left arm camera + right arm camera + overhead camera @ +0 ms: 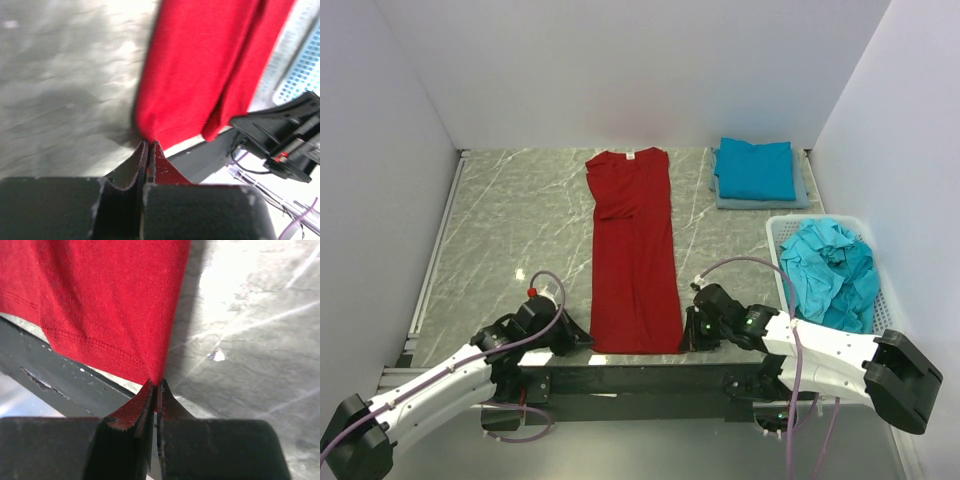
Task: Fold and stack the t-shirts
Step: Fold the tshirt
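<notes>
The deep red t-shirt (635, 250) lies flat in a long narrow strip down the middle of the table, neck with white label at the far end. My left gripper (582, 338) is shut on its near left hem corner (150, 131). My right gripper (688, 338) is shut on its near right hem corner (152, 371). Both corners sit at the table's near edge. A folded teal-blue t-shirt (755, 168) lies at the far right. Crumpled teal-blue t-shirts (830, 270) fill the basket.
The white mesh basket (776, 232) stands at the right edge of the table. A black bar (640, 378) runs along the near edge under both grippers. White walls close in the left, far and right sides.
</notes>
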Controlling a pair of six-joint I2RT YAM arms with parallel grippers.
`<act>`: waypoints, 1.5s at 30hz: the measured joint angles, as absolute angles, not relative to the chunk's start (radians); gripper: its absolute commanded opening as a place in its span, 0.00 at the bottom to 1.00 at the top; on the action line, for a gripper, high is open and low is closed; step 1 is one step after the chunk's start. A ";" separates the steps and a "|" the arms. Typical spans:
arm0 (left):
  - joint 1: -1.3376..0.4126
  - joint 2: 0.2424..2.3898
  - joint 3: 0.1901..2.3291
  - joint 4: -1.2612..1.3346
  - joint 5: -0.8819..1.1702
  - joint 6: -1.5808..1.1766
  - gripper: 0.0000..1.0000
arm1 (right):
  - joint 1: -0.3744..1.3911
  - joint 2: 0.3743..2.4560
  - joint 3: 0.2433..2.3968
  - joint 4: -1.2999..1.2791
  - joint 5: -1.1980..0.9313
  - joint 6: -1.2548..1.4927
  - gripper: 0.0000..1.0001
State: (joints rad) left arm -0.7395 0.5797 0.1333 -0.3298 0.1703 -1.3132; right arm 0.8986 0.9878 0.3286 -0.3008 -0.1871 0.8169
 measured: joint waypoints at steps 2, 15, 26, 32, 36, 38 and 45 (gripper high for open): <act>-0.741 0.582 0.130 -0.294 0.179 -1.310 0.00 | 0.899 0.976 0.331 -0.317 -0.171 0.815 0.00; -0.741 0.634 0.189 -0.212 0.081 -1.296 0.00 | 0.879 1.023 0.539 -0.406 -0.019 0.772 0.00; -0.696 0.912 0.437 -0.156 -0.025 -1.168 0.00 | 0.793 1.153 0.744 -0.408 0.058 0.680 0.00; -0.582 1.013 0.506 -0.102 -0.015 -1.103 0.00 | 0.738 1.258 0.845 -0.403 0.083 0.635 0.00; -0.522 1.099 0.564 -0.071 0.011 -1.060 0.00 | 0.685 1.317 0.919 -0.396 0.086 0.606 0.00; -0.495 1.137 0.594 -0.067 0.030 -1.040 0.00 | 0.659 1.356 0.957 -0.391 0.081 0.591 0.00; -0.417 1.279 0.715 -0.051 0.077 -0.976 0.00 | 0.597 1.485 1.094 -0.390 0.057 0.545 0.00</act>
